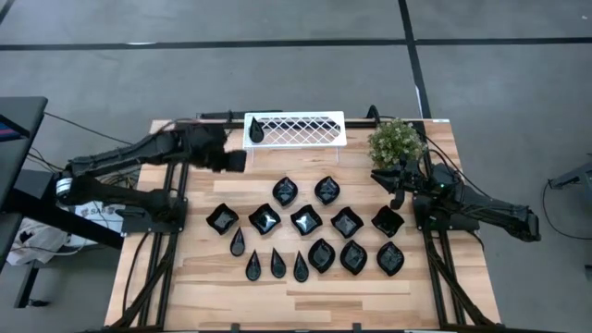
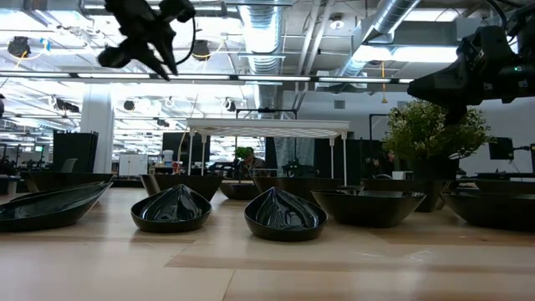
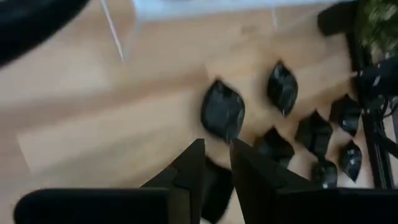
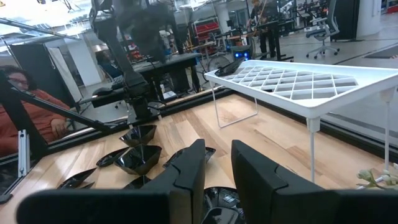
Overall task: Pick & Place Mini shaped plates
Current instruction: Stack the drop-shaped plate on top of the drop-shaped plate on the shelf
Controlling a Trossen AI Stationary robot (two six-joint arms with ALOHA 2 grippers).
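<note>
Legible text, labels, brands, numbers, signs: none.

One mark is showing near the left arm [image 1: 97,211] in the high view: a strip of dark lettering on something white beside its base, outside the table's left edge. The characters are blurring together and no word or brand can be made out.

No writing is showing on the plates [image 1: 306,220], the tray [image 1: 296,129] or the table [image 1: 185,277]. Nothing in the room behind the table, in the low and right wrist views, is reading as a sign.
</note>
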